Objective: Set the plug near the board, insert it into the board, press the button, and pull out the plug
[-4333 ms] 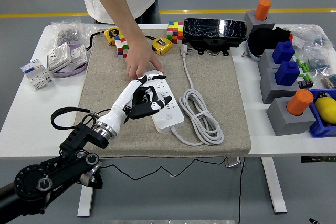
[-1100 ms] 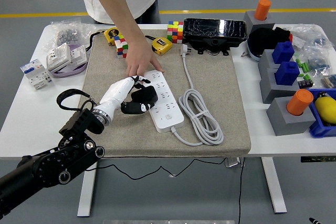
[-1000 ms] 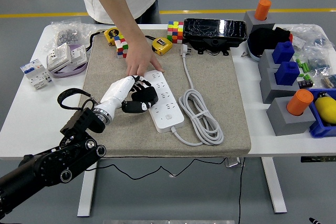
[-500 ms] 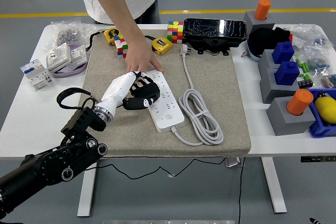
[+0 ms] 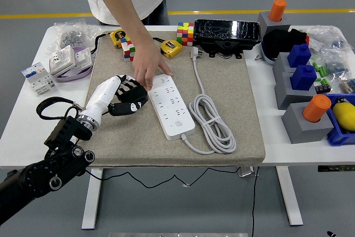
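The white power strip [image 5: 173, 105] lies on the beige mat [image 5: 227, 81], its white cable [image 5: 214, 121] coiled to its right. My left hand [image 5: 126, 96] is left of the strip and clear of it, with its fingers curled around a black plug [image 5: 133, 104] just above the mat. A person's hand [image 5: 150, 68] presses down on the strip's far end. The strip's sockets show nothing plugged in. My right arm is out of view.
Colour cubes [image 5: 185, 33], yellow tape measures [image 5: 171, 48] and a black box [image 5: 226, 31] line the mat's far edge. Electrical parts [image 5: 61, 62] lie at the left. Grey blocks with blue and orange pieces [image 5: 302, 95] stand at the right.
My left hand has moved left, away from the power strip, taking the black plug with it. The person's hand has stayed on the strip's far end.
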`<state>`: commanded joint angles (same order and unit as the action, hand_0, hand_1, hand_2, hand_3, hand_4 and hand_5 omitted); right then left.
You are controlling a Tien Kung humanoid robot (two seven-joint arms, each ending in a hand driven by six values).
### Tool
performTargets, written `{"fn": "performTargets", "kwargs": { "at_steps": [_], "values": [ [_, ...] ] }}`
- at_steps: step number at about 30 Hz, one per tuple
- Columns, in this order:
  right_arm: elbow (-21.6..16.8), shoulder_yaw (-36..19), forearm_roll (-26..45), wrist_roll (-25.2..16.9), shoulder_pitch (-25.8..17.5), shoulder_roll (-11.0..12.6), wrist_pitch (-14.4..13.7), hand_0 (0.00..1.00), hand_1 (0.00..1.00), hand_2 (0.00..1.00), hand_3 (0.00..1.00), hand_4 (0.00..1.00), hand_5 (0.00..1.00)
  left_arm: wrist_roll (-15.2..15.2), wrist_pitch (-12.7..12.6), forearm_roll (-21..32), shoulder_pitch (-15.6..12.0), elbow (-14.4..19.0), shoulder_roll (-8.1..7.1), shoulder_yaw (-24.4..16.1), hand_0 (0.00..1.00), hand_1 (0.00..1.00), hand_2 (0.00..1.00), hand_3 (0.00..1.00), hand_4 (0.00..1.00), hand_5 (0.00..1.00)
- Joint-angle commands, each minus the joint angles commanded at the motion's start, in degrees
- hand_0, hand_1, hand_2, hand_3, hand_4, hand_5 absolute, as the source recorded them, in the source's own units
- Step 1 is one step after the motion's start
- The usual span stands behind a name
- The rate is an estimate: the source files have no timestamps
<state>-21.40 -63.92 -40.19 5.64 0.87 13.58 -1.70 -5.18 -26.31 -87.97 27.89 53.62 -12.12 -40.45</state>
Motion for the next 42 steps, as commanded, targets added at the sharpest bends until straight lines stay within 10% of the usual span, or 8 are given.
{"fn": "performTargets", "kwargs": {
  "at_steps": [10, 11, 26, 34, 36, 42],
  "values": [
    [0.04, 0.22, 0.00, 0.08, 0.09, 0.17, 0.02, 0.541, 0.643, 0.657, 0.558, 0.897, 0.419, 1.73, 1.00, -1.25, -0.15, -0.80, -0.22, 0.59, 0.402, 0.488, 0.516, 0.560, 0.632, 0.002],
    [0.03, 0.24, 0.01, 0.08, 0.09, 0.18, 0.03, 0.541, 0.643, 0.656, 0.558, 0.896, 0.420, 1.94, 1.12, -1.50, -0.17, -0.83, -0.26, 0.56, 0.502, 0.670, 0.571, 0.587, 0.868, 0.097],
    [0.05, 0.02, -0.05, -0.04, -0.09, -0.06, 0.11, 0.543, 0.641, 0.658, 0.557, 0.897, 0.418, 3.12, 3.11, -2.09, -2.57, 1.74, -1.02, -3.27, 0.451, 0.688, 0.680, 0.754, 0.998, 0.261],
    [0.18, -0.08, -0.21, 0.03, -0.32, -0.36, 0.07, 0.541, 0.643, 0.656, 0.558, 0.898, 0.419, -6.09, -0.83, 12.93, -4.72, 7.30, -1.48, -8.76, 0.449, 0.675, 0.662, 0.738, 0.998, 0.297],
    [0.25, -0.14, -0.22, 0.03, -0.37, -0.47, 0.06, 0.542, 0.642, 0.657, 0.558, 0.898, 0.419, -8.93, -1.70, 17.77, -4.89, 8.23, -1.48, -9.89, 0.438, 0.608, 0.537, 0.578, 0.827, 0.291],
    [0.29, -0.58, -0.35, 0.03, -0.16, -0.64, 0.04, 0.542, 0.641, 0.657, 0.558, 0.899, 0.419, -9.18, -2.13, 23.59, -5.18, 9.44, -1.80, -13.18, 0.441, 0.604, 0.532, 0.568, 0.799, 0.285]
  ]
}}
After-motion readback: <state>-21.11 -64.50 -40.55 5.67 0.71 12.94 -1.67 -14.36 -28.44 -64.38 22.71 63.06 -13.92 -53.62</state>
